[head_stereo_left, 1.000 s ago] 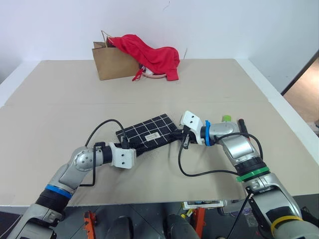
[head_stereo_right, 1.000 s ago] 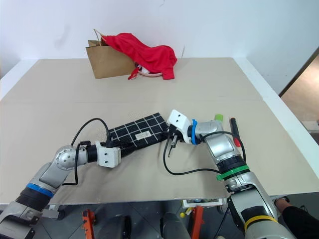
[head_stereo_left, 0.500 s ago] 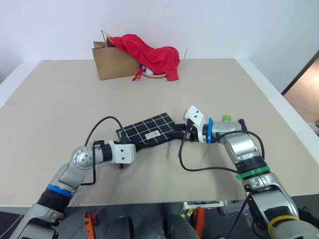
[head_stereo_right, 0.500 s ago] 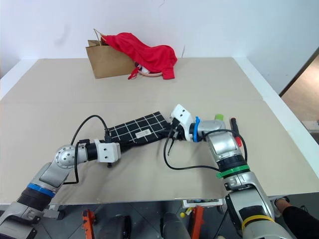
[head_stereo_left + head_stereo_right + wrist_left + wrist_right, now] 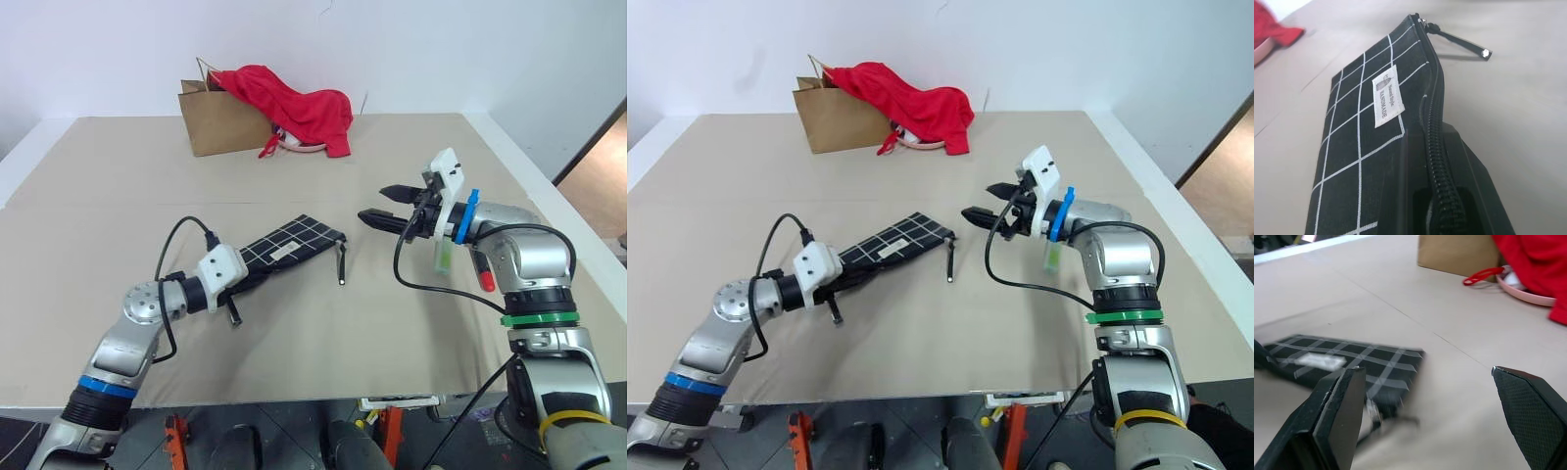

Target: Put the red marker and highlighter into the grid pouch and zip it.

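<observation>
The grid pouch (image 5: 289, 247) is black with white lines and a small white label. It stands tilted on its long edge on the table. My left gripper (image 5: 238, 279) is shut on its near left end. In the left wrist view the zipper (image 5: 1432, 122) runs up to the slider, with the pull cord (image 5: 1464, 43) lying beyond it. My right gripper (image 5: 382, 206) hovers open and empty above the table, right of the pouch and apart from it. The green highlighter (image 5: 443, 257) and the red marker (image 5: 485, 274) lie on the table behind my right forearm, both partly hidden.
At the back of the table (image 5: 118, 206) stands a brown paper bag (image 5: 217, 122) with a red cloth (image 5: 299, 108) draped over it. A pink dish rim (image 5: 299, 148) shows beside the bag. The table's right edge runs well away from the marker.
My right gripper let go of the pull cord, opened wide, rose and moved right. My left gripper rolled and shifted left, tipping the pouch onto its edge and drawing it along.
</observation>
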You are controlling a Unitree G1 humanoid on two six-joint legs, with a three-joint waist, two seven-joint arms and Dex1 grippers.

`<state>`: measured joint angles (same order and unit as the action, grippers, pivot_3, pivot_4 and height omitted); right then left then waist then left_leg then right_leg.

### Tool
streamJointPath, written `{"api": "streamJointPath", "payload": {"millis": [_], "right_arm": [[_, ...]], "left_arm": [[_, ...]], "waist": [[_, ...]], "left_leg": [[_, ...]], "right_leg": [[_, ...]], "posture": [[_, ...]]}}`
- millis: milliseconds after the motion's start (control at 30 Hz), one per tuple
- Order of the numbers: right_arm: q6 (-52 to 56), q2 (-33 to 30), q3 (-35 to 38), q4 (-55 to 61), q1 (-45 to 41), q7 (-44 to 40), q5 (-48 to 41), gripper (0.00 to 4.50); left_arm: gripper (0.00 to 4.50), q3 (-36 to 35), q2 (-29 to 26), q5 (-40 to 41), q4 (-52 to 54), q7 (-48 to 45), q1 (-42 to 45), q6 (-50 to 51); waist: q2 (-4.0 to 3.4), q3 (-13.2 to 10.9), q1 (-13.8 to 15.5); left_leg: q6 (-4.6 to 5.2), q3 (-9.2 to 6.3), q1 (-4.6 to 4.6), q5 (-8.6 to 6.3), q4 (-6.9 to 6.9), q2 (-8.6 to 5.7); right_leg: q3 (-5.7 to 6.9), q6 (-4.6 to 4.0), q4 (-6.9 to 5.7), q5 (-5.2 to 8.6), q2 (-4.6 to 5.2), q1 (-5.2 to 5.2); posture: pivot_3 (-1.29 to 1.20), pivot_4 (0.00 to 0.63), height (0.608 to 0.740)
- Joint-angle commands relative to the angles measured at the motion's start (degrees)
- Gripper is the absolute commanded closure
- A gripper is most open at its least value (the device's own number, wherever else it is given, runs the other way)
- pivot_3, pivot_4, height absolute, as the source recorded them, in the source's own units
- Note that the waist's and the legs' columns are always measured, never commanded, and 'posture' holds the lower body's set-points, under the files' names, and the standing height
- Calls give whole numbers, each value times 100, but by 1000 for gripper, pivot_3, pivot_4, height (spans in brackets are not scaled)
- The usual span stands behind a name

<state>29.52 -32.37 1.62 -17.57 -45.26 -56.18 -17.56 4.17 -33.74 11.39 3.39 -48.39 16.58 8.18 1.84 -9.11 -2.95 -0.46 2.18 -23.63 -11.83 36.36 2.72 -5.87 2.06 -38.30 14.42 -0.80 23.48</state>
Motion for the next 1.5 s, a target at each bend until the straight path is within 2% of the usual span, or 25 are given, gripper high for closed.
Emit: {"api": "streamJointPath", "payload": {"millis": [33,200,333,600,800,1000,1367,1500], "right_arm": [[-43,38,-72,286,125,188,87,65],[288,286,-179,640,432,525,36,65],[684,582,-195,955,600,850,-70,65],[1127,1147,-324,1091,404,1373,-86,65],[1147,1278,-315,936,152,1455,-129,65],[1047,1421,-446,738,102,1514,-9,65],[797,1485,-532,390,33,1597,171,65],[688,1506,-521,311,-6,1608,202,1245]], "left_arm": [[4500,-406,-255,231,-75,-127,6,189],[4500,-871,-460,469,-487,-158,234,413],[4500,-1097,-311,768,-521,-49,427,669],[4500,-829,95,847,-270,46,585,814],[4500,-536,253,777,-134,-94,471,578],[4500,-517,483,897,-133,-163,567,454],[4500,-537,588,813,-345,-171,698,315],[4500,-548,606,832,-361,-164,698,304]], "waist": [[-2,-1,1],[-2,-2,11],[-1,-2,20],[0,-2,23],[0,-1,20],[0,-1,23],[0,-1,20],[0,-1,20]], "left_leg": [[0,-2,1,0,-1,1],[0,-1,-3,0,-1,-1],[0,-10,-16,0,1,-4],[-2,-15,-56,1,5,-7],[-6,-15,-72,3,5,-7],[-6,-17,-73,3,5,-8],[-6,-16,-73,3,6,-8],[-6,-18,-74,3,6,-7]], "right_leg": [[2,-2,0,1,-2,0],[3,-4,0,1,1,2],[11,-2,0,2,5,9],[15,-2,-1,-1,8,40],[15,-3,-4,-3,7,58],[16,-3,-4,-3,7,57],[16,-3,-5,-4,6,57],[18,-3,-5,-4,4,58]], "posture": [[0,150,740],[0,150,740],[0,150,740],[0,150,740],[0,150,740],[0,150,740],[0,150,740],[0,150,740]]}}
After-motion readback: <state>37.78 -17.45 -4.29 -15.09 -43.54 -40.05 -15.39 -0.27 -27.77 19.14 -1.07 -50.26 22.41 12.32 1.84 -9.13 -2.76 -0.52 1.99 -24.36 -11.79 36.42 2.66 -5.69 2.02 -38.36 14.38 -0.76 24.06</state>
